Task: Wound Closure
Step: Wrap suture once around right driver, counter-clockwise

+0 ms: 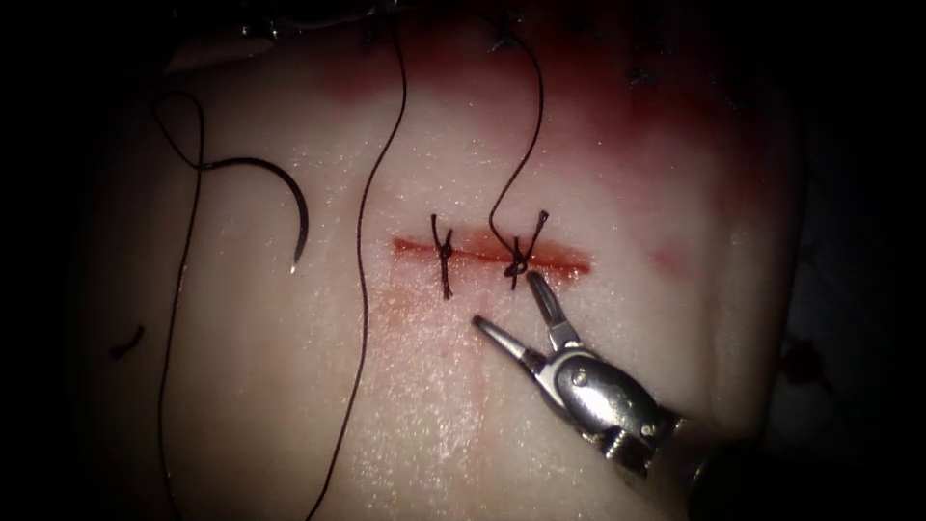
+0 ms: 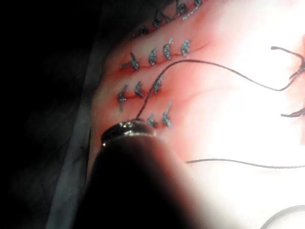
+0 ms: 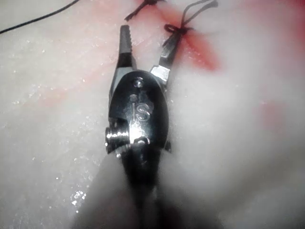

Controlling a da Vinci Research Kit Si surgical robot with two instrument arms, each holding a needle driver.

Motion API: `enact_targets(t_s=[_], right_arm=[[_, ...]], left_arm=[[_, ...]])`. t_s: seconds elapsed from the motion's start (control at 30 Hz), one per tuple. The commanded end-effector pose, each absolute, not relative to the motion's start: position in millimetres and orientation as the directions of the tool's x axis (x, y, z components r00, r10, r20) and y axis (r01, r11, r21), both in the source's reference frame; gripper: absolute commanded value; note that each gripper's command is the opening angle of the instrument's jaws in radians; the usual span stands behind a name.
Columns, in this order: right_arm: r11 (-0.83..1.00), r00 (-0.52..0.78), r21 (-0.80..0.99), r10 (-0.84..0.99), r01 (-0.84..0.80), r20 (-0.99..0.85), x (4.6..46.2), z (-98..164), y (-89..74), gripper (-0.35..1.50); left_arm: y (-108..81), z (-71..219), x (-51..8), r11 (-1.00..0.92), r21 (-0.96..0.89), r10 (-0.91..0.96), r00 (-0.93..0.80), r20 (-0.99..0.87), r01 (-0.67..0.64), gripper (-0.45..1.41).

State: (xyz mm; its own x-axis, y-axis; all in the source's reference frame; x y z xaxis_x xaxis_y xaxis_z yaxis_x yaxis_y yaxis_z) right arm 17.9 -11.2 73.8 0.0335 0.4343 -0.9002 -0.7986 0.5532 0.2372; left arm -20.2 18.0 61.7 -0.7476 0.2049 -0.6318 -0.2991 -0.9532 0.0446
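The right hand (image 1: 510, 303) hovers just below the cut (image 1: 490, 253), its jaws spread apart and holding nothing; one tip lies near the right knot (image 1: 518, 254), the other points left over bare tissue (image 1: 270, 386). A second knot (image 1: 444, 253) sits further left on the cut. The needle (image 1: 280, 198) lies free on the tissue, well to the left of the cut, not in the tissue. Thread (image 1: 362, 260) trails from it in long loops. Red fluid (image 1: 617, 116) stains the tissue above the cut. The left hand's state I cannot tell.
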Motion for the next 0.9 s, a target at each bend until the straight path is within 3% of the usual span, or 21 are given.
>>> enact_targets(t_s=[0.03, 0.23, 0.3, 0.47, 0.5, 0.9], right_arm=[[0.554, 0.032, 0.242, 0.439, -0.797, -0.898, 18.3, 73.9, -11.1, 1.38], [0.555, 0.031, 0.253, 0.45, -0.792, -0.892, 17.5, 72.9, -10.6, 1.31], [0.557, 0.03, 0.256, 0.452, -0.79, -0.892, 17.4, 72.7, -10.5, 1.13], [0.561, 0.036, 0.259, 0.46, -0.786, -0.887, 17.0, 72.7, -10.0, 1.11], [0.567, 0.048, 0.263, 0.474, -0.78, -0.879, 16.9, 72.9, -10.3, 1.01], [0.559, 0.04, 0.289, 0.502, -0.777, -0.864, 16.1, 71.9, -8.3, 1.03]], left_arm=[[18.7, 61.6, -20.7, -0.954, 0.045, 0.203, -0.747, -0.633, -0.298, -0.35], [17.1, 60.9, -20.9, -0.954, 0.052, 0.197, -0.75, -0.631, -0.294, -0.35], [16.7, 60.9, -21.1, -0.954, 0.053, 0.195, -0.748, -0.635, -0.294, -0.35], [16.6, 60.9, -21.1, -0.954, 0.055, 0.194, -0.748, -0.635, -0.294, -0.35], [16.3, 60.9, -21.1, -0.954, 0.058, 0.192, -0.749, -0.634, -0.294, -0.35], [15.0, 59.2, -20.7, -0.943, 0.074, 0.201, -0.734, -0.648, -0.324, -0.35]])
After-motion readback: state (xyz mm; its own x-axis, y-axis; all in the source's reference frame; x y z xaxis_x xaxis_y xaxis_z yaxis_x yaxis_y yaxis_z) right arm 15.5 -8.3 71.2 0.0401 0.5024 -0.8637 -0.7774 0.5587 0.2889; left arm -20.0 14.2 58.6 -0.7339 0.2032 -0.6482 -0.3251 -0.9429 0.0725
